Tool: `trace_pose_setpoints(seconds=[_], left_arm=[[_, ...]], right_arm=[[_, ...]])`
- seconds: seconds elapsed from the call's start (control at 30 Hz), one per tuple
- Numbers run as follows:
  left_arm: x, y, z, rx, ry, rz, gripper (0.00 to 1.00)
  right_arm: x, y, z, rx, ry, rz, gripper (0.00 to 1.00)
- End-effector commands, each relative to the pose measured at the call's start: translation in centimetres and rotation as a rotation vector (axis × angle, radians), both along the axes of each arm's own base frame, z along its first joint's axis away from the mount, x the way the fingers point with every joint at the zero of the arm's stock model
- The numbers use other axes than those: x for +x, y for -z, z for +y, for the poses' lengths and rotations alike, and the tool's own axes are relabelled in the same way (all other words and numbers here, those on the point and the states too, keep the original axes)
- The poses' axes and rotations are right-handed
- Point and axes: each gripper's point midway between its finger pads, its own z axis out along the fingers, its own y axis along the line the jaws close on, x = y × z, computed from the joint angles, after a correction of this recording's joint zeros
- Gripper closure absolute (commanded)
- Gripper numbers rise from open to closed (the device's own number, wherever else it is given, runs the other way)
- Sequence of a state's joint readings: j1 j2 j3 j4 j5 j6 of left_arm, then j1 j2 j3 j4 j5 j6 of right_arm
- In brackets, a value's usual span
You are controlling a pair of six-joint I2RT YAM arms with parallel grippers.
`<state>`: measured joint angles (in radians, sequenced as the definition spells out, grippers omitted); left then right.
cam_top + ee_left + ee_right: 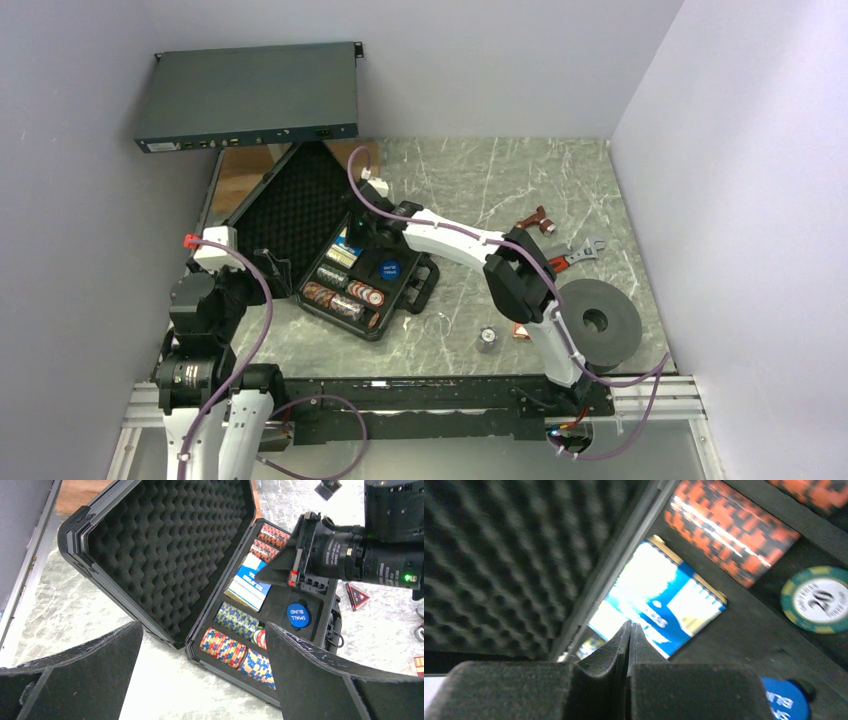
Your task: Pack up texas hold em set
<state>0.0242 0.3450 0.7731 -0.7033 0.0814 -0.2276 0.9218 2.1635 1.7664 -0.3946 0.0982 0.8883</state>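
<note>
1. The case [295, 210] sits open on the left part of the table [470, 180], its foam lid swung back to the far left and its tray on the right.
2. My right gripper [630, 627] has its fingers pressed together and empty. The tips are over the blue card box [659, 595], close to the hinge edge; I cannot tell if they touch.
3. My left gripper [202, 630] is spread wide with nothing in it, at the case's near edge by the chip rolls [232, 647].
4. Bare marble lies right of the tray, and the wrench [572, 255] is well apart.
</note>
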Motion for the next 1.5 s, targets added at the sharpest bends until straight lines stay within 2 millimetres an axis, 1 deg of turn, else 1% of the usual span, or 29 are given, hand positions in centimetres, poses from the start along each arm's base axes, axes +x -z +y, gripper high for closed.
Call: trace_pose_setpoints(seconds=[0.0, 0.1, 0.2, 0.27, 0.3, 0.37, 0.43, 0.53, 0.6, 0.7, 0.77, 0.87, 0.97, 1.03, 1.1, 1.17, 1.2, 1.23, 1.27, 1.33, 1.37, 1.4, 1.47], left_arm=[[0.3, -0.4, 0.2, -0.007, -0.014, -0.015, 0.01], [0.3, -0.5, 0.1, -0.006, -0.010, -0.015, 0.01], [0.2, -0.5, 0.1, -0.007, -0.009, -0.016, 0.01], [0.2, -0.5, 0.1, -0.007, -0.008, -0.018, 0.01], [0.2, -0.6, 0.1, -0.008, -0.010, -0.020, 0.01], [0.2, -0.5, 0.2, -0.007, -0.012, -0.021, 0.01], [0.2, -0.6, 0.2, -0.005, -0.014, -0.021, 0.01], [0.1, -0.7, 0.2, -0.006, -0.013, -0.027, 0.01], [0.1, -0.6, 0.2, -0.006, -0.013, -0.025, 0.01], [0.1, -0.6, 0.2, -0.007, -0.013, -0.023, 0.01], [0.1, -0.6, 0.2, -0.007, -0.012, -0.025, 0.01], [0.1, -0.7, 0.2, -0.007, -0.011, -0.027, 0.01], [0.2, -0.7, 0.2, -0.006, -0.012, -0.027, 0.01], [0.2, -0.6, 0.2, -0.007, -0.014, -0.021, 0.01], [0.3, -0.5, 0.2, -0.008, -0.013, -0.018, 0.01], [0.3, -0.5, 0.2, -0.007, -0.011, -0.016, 0.01], [0.3, -0.5, 0.2, -0.007, -0.010, -0.016, 0.01], [0.3, -0.5, 0.1, -0.006, -0.008, -0.016, 0.01], [0.3, -0.5, 0.1, -0.006, -0.004, -0.017, 0.01], [0.4, -0.5, -0.1, -0.006, 0.005, -0.019, 0.01], [0.4, -0.5, -0.1, -0.006, 0.009, -0.020, 0.01], [0.4, -0.4, -0.2, -0.006, 0.014, -0.017, 0.01], [0.5, -0.3, -0.3, -0.009, 0.022, -0.010, 0.01]], right_arm=[[1.2, -2.5, 2.6, 0.077, -0.041, -0.019, 1.00], [1.7, -3.2, 3.6, 0.122, -0.038, -0.026, 1.00], [2.4, -3.1, 4.0, 0.130, -0.013, -0.032, 1.00], [2.9, -2.3, 4.3, 0.119, 0.001, -0.029, 1.00], [3.2, -2.3, 4.7, 0.124, -0.003, -0.027, 1.00], [3.4, -0.9, 5.1, 0.102, -0.006, 0.002, 1.00], [3.6, 0.7, 4.8, 0.055, 0.011, 0.026, 1.00], [3.7, 3.5, 3.0, -0.046, 0.061, 0.065, 1.00], [3.3, 5.0, 1.5, -0.116, 0.086, 0.088, 1.00], [1.6, 7.4, -1.2, -0.191, 0.112, 0.135, 1.00], [0.2, 8.3, -2.7, -0.201, 0.119, 0.149, 1.00], [-1.8, 10.7, -4.9, -0.245, 0.120, 0.172, 1.00], [-2.2, 11.5, -5.3, -0.254, 0.111, 0.181, 1.00], [-2.0, 11.0, -4.8, -0.247, 0.094, 0.175, 1.00], [-1.5, 9.8, -4.0, -0.227, 0.072, 0.155, 1.00], [-0.9, 8.0, -3.0, -0.194, 0.049, 0.119, 1.00], [-0.6, 6.4, -2.5, -0.162, 0.034, 0.088, 1.00], [-0.4, 5.1, -2.0, -0.134, 0.014, 0.064, 0.97], [-0.2, 3.6, -1.7, -0.109, 0.004, 0.036, 0.86], [0.1, 0.9, -1.4, -0.091, -0.013, -0.021, 0.59], [0.2, -0.5, -1.5, -0.091, -0.014, -0.046, 0.50], [0.2, -1.7, -1.7, -0.095, -0.018, -0.068, 0.42], [0.0, -3.8, -2.3, -0.097, -0.027, -0.101, 0.34]])
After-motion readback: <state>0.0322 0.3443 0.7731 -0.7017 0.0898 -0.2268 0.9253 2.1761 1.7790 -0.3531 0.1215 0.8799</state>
